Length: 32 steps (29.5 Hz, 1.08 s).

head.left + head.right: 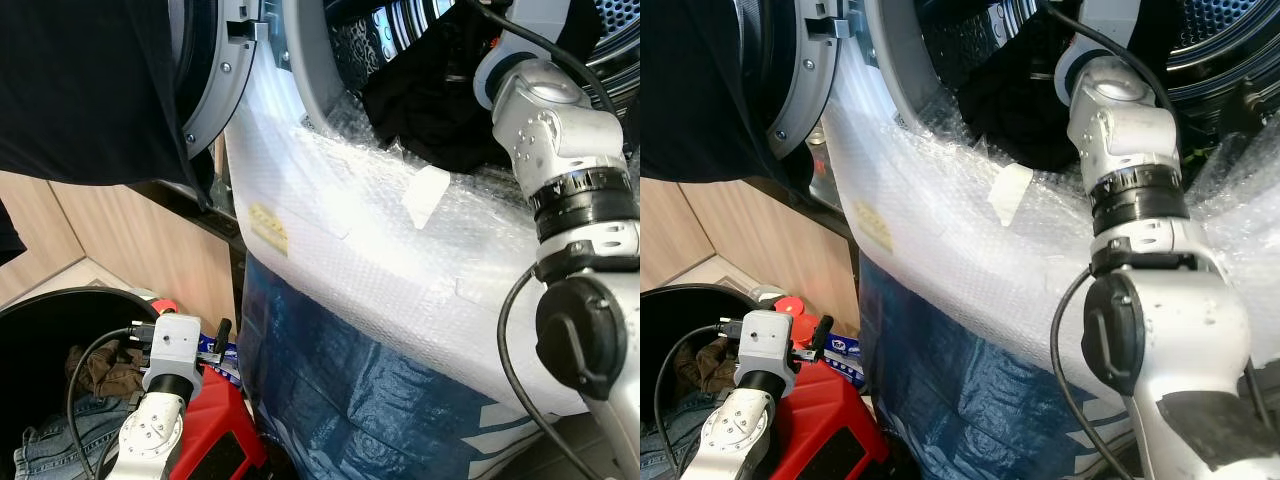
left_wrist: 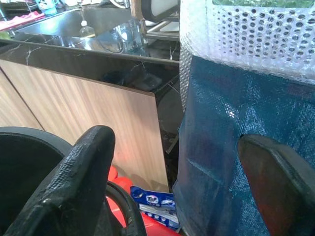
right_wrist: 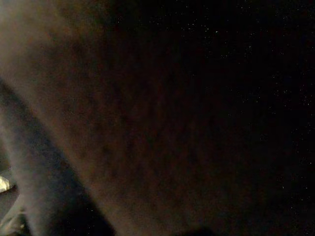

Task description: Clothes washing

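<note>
Loading looks underway. Left gripper [image 2: 172, 182] hangs low beside the black basket [image 1: 40, 320] of jeans [image 1: 45, 445], fingers spread wide, nothing held. Right arm [image 1: 1125, 150] reaches into the washer drum [image 1: 400, 40], buried in the dark garment [image 1: 430, 100]; can't tell its finger state. Judgement: push the cloth fully past the bubble-wrapped door rim [image 1: 400, 230] so nothing drapes over it before pulling out.

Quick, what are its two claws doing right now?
Left gripper: open, holding nothing, beside the black laundry basket.
Right gripper: inside the washing machine drum; cannot be told.
</note>
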Available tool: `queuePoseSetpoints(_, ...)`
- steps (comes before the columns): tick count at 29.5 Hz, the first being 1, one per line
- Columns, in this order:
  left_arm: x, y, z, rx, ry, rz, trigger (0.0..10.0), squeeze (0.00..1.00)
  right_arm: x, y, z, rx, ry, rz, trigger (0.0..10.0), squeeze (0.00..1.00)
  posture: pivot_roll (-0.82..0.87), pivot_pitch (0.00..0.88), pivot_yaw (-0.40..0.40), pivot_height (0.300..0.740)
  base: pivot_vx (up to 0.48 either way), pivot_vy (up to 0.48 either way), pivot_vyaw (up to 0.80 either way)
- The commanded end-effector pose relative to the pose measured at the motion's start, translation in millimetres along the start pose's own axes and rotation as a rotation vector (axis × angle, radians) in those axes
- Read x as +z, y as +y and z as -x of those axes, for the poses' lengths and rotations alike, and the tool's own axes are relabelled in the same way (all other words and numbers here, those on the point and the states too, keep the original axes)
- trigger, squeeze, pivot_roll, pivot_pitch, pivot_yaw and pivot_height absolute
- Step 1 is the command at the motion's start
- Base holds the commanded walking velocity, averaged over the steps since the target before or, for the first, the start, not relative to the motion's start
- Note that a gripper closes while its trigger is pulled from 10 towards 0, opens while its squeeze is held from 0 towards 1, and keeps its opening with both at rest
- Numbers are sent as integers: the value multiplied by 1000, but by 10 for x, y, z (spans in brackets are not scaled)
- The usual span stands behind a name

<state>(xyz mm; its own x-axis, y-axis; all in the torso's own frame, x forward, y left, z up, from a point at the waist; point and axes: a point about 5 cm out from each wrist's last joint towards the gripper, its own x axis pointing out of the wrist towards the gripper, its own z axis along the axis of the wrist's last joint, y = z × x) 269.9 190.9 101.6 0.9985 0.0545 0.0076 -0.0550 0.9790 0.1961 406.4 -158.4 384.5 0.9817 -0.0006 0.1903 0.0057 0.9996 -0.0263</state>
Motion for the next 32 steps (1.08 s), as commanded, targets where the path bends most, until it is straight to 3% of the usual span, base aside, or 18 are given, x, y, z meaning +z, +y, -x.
queuePoseSetpoints(1,22,-20,6,-12,-5,8,10000,0,107,-35,67,-2,-25,5,10000,0,85,102,-112,740,0,0,0)
queuePoseSetpoints(5,29,-30,1,-12,-5,12,10000,0,-10,-122,227,-12,3,22,10000,0,78,103,-113,740,0,0,0)
queuePoseSetpoints(11,31,-36,-6,-17,-3,13,10000,0,-116,63,526,105,37,12,10000,0,73,107,-111,740,0,0,0)
queuePoseSetpoints(17,39,-32,-4,-21,-3,12,10000,0,-413,97,758,177,136,88,10000,0,73,110,-111,740,0,0,0)
queuePoseSetpoints(22,41,-8,-1,-20,-2,10,10000,0,-319,80,1033,356,71,122,10000,0,66,116,-100,740,0,0,0)
queuePoseSetpoints(27,47,-12,-9,-28,-2,8,10000,0,-277,-8,1102,373,33,155,10000,0,65,116,-97,740,0,0,0)
queuePoseSetpoints(32,58,-15,-20,-33,-5,5,10000,0,-91,-92,1202,456,-50,116,10000,0,67,115,-97,740,0,0,0)
